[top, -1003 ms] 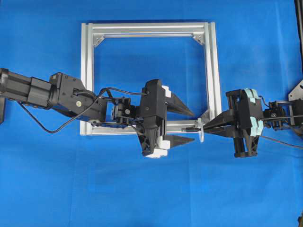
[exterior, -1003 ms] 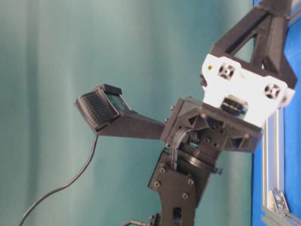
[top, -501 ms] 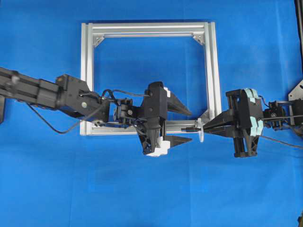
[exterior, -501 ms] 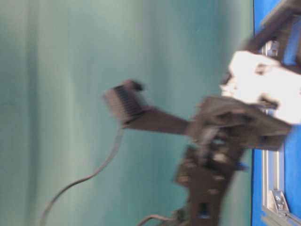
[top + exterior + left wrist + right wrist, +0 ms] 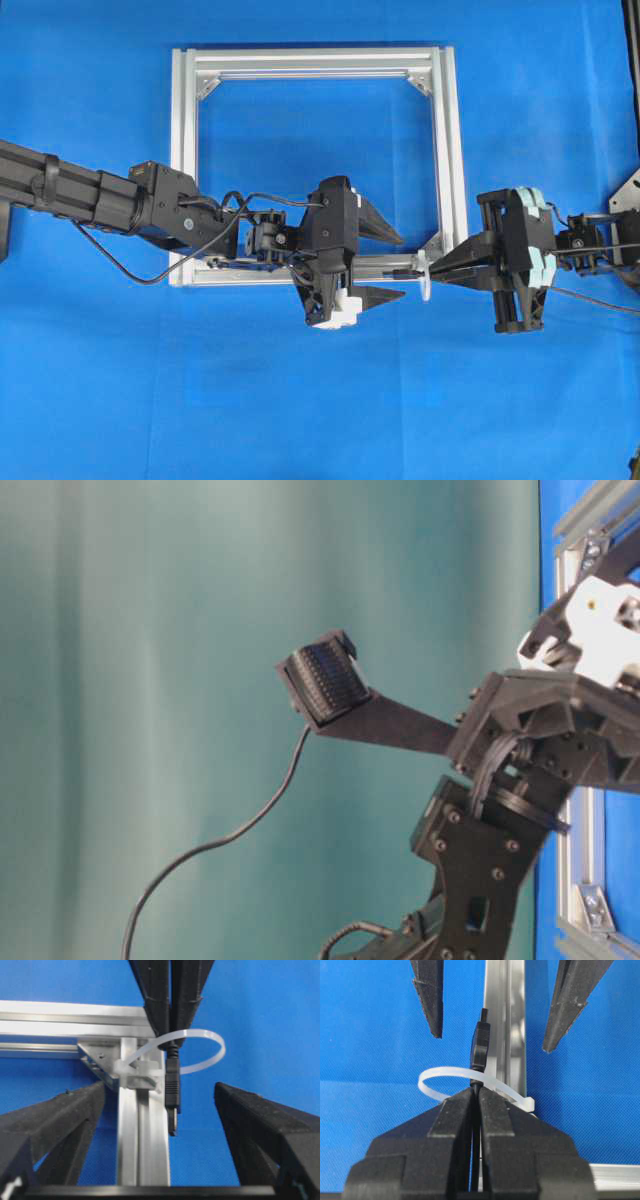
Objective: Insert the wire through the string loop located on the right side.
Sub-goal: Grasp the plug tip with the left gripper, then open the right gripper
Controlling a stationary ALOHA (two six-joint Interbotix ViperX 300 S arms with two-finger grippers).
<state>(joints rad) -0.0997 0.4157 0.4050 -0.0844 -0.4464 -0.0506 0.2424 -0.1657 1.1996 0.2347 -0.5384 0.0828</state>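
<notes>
The wire's black plug (image 5: pixel 171 1090) pokes through the whitish string loop (image 5: pixel 200 1055), which is tied at the lower right corner of the silver frame (image 5: pixel 310 62). My right gripper (image 5: pixel 476 1092) is shut on the wire just behind the loop (image 5: pixel 445 1077), and the plug (image 5: pixel 480 1047) sticks out beyond it. My left gripper (image 5: pixel 160 1087) stands open, with one finger on each side of the plug and touching neither it nor the loop. From overhead, the left gripper (image 5: pixel 400 265) faces the right gripper (image 5: pixel 435 272) across the loop (image 5: pixel 423 277).
The frame's bottom rail (image 5: pixel 142 1140) runs beside the plug, between the left fingers. A corner bracket (image 5: pixel 95 1060) sits just beside the loop's fastening. The left arm's cable (image 5: pixel 220 840) hangs loose. Blue cloth (image 5: pixel 300 400) covers the table.
The left gripper has sunk closer to the table and the frame's bottom rail, still open. The right gripper, the wire and the loop have not moved.
</notes>
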